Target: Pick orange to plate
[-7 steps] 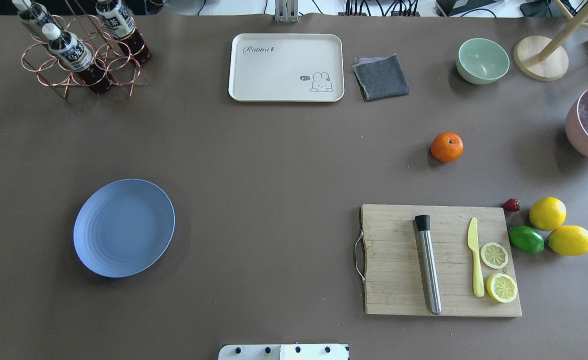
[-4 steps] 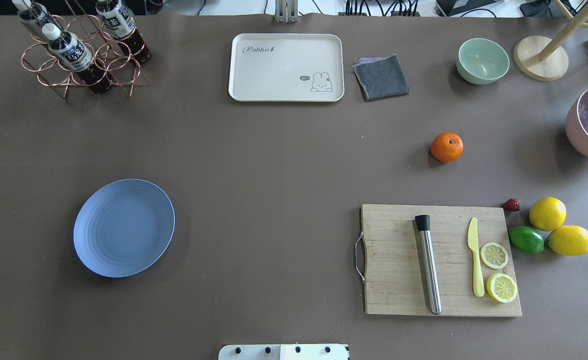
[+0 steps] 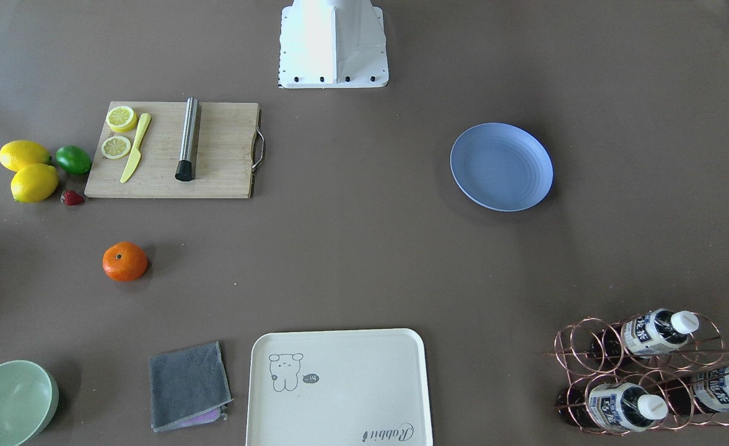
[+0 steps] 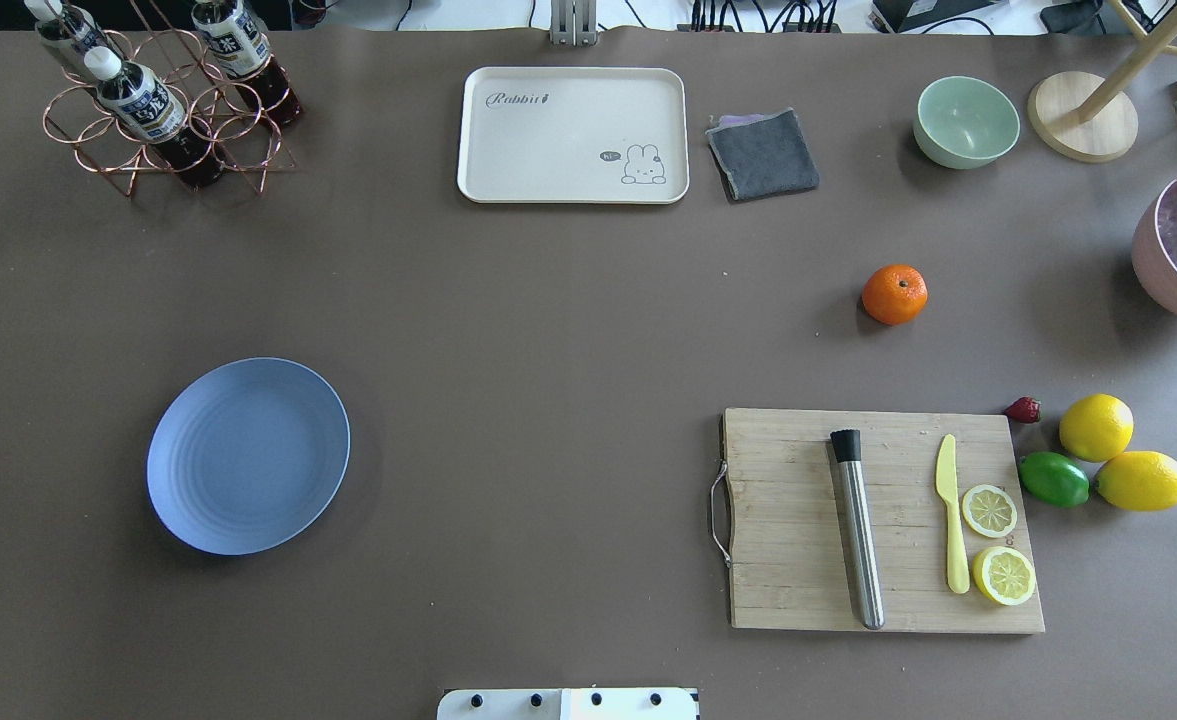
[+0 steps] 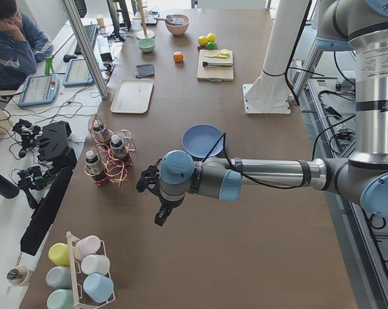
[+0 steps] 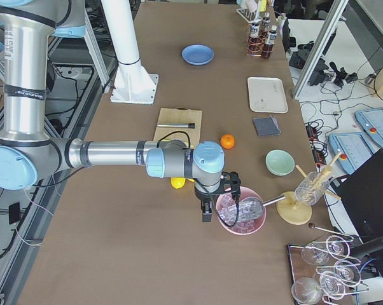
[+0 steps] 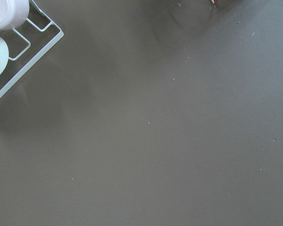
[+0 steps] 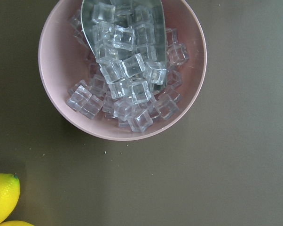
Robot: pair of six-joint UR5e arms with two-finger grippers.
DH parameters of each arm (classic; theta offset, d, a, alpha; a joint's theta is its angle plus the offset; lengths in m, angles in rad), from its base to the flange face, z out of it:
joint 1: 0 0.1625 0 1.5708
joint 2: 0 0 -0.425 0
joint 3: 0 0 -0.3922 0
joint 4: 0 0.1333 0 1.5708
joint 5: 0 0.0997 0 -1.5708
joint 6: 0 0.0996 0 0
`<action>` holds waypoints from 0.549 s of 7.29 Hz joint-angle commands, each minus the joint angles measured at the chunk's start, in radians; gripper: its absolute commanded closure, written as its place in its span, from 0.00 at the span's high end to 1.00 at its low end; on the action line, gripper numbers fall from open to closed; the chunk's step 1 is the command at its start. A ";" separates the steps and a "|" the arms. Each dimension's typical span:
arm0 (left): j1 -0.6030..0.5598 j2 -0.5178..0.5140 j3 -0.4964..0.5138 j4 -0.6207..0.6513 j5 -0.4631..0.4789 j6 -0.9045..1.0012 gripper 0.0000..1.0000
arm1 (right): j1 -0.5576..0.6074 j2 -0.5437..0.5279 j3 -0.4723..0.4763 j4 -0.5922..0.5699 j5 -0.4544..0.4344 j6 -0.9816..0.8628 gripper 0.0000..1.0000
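The orange [image 4: 894,294] rests alone on the brown table at the right, beyond the cutting board; it also shows in the front-facing view [image 3: 125,261]. Far from it, at the table's left, sits the light-blue plate [image 4: 248,455] with nothing on it. Neither gripper appears in the overhead or front-facing views. My left gripper [image 5: 160,216] hangs off the table's left end, past the plate [image 5: 202,140]; it is open. Beside a pink bowl at the right end hovers my right gripper [image 6: 207,213], short of the orange [image 6: 227,141]; it is open.
A cutting board [image 4: 788,520] carries a steel muddler, a yellow knife and lemon slices. Two lemons [image 4: 1096,427], a lime [image 4: 1053,479] and a strawberry lie at its right. A pink bowl [image 8: 52,89] holds ice cubes. The cream tray [image 4: 573,135], grey cloth, green bowl [image 4: 966,121] and bottle rack [image 4: 163,110] line the far edge.
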 commanded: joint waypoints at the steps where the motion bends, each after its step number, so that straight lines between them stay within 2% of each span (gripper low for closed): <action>1: 0.000 0.010 0.036 -0.110 -0.025 -0.008 0.98 | 0.000 0.005 0.003 0.000 0.052 0.008 1.00; 2: 0.003 -0.007 0.053 -0.105 -0.095 -0.010 0.99 | -0.002 0.011 0.018 0.008 0.100 0.009 1.00; 3: 0.002 0.000 0.044 -0.124 -0.106 -0.019 0.99 | -0.002 0.015 0.029 0.014 0.155 0.008 1.00; 4: 0.006 -0.004 0.027 -0.146 -0.106 -0.159 0.99 | -0.036 0.017 0.064 0.023 0.166 0.012 1.00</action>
